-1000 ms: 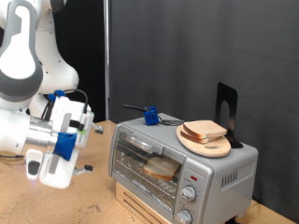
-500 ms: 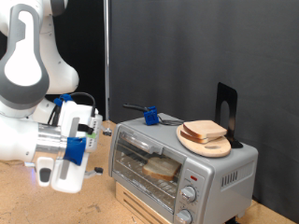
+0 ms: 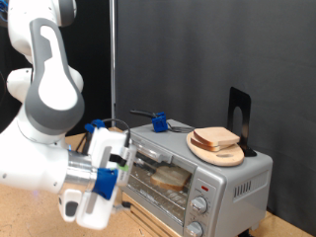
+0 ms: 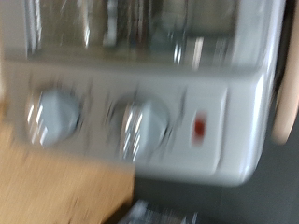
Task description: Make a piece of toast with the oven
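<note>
The silver toaster oven (image 3: 212, 183) stands at the exterior view's right, its glass door closed. Two slices of toast (image 3: 216, 137) lie on a round wooden board (image 3: 222, 153) on top of the oven. A pale bread-like shape (image 3: 170, 179) shows behind the glass. My gripper (image 3: 115, 170) is low at the exterior view's left, close in front of the oven door, with nothing seen in it. The blurred wrist view shows the oven's front panel (image 4: 140, 79) with two round knobs (image 4: 142, 126) and the red light (image 4: 198, 129). My fingers do not show there.
A blue-handled tool (image 3: 157, 121) lies on the oven's top near its back. A black upright stand (image 3: 239, 117) is behind the board. The oven sits on a wooden crate (image 3: 148, 219) on a wooden table (image 3: 30, 212). A dark curtain hangs behind.
My arm has swung towards the exterior view's right and downward, bringing the gripper from beside the oven to just in front of its door. The toast and board have not moved.
</note>
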Controlling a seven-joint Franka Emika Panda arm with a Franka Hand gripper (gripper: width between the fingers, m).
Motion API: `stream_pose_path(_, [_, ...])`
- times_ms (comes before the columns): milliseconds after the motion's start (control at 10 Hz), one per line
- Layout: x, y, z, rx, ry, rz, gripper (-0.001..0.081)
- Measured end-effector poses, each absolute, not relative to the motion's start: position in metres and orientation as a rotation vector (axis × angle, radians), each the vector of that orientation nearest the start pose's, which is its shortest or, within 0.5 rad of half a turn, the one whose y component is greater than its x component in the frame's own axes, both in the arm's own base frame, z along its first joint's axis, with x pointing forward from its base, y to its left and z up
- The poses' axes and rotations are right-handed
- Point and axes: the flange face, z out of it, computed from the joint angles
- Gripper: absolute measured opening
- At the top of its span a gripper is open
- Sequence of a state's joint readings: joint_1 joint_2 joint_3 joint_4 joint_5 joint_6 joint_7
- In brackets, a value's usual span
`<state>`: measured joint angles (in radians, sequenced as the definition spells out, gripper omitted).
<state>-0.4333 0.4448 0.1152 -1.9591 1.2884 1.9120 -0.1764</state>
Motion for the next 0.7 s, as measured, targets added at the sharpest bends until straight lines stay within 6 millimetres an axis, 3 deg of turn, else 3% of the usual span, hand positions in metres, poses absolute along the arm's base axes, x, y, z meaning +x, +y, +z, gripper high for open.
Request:
stream_pose_path(100, [0.595,-0.122,0.252,-1.724,0.956,0.104,0.0800])
stream_pose_path(400, [0.591,-0.116,0.257,-1.691,0.827,0.221,0.0800])
stream_pose_path(700, [0.614,-0.102,0.240,-1.687,0.772,0.239,0.0800])
